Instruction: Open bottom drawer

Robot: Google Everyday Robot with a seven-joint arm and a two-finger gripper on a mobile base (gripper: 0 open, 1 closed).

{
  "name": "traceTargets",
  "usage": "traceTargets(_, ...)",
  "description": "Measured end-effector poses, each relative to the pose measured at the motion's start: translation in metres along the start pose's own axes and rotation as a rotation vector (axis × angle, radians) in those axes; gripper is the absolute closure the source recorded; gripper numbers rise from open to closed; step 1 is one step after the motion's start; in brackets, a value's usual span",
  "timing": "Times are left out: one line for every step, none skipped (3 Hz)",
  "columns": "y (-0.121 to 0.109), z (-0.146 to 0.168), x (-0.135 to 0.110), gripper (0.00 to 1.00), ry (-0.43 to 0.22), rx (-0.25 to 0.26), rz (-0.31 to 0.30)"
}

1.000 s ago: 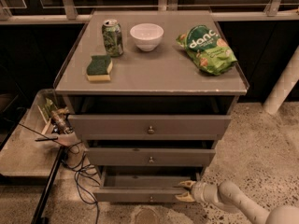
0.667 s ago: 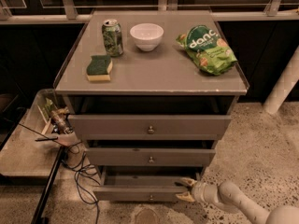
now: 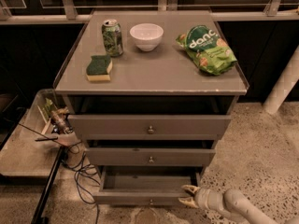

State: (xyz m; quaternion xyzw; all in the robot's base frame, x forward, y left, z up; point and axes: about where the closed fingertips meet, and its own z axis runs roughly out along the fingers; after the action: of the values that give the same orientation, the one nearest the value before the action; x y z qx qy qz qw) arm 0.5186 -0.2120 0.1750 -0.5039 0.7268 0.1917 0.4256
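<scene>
The bottom drawer (image 3: 135, 198) is the lowest of three grey drawers and stands pulled out, so its shallow grey tray (image 3: 149, 181) shows. Its small metal knob (image 3: 151, 201) is at the centre of the slim front. My gripper (image 3: 188, 195) reaches in from the lower right, at the right end of that front. One fingertip (image 3: 189, 189) lies on the tray side of the front and the other sits before it, straddling the panel. The middle drawer (image 3: 150, 157) and the top drawer (image 3: 149, 125) stick out only a little.
On the cabinet top (image 3: 154, 73) stand a green can (image 3: 112, 37), a white bowl (image 3: 146, 35), a green chip bag (image 3: 205, 48) and a green-yellow sponge (image 3: 99, 68). Cables (image 3: 81, 171) and a low platform with clutter (image 3: 23, 153) lie at the left. A white post (image 3: 282, 87) stands at the right.
The bottom drawer has slid a little further out towards the camera, and my gripper has moved with it at the right end of its front.
</scene>
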Motion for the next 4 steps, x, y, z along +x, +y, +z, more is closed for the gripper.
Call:
traceTargets(0.001, 0.0, -0.001, 1.0, -0.001, 0.0, 0.0)
traceTargets(0.009, -0.005, 0.001, 1.0, -0.003, 0.003, -0.002)
traceTargets(0.02, -0.008, 0.004, 1.0, -0.005, 0.009, 0.002)
traceTargets(0.02, -0.009, 0.003, 1.0, -0.005, 0.009, 0.002)
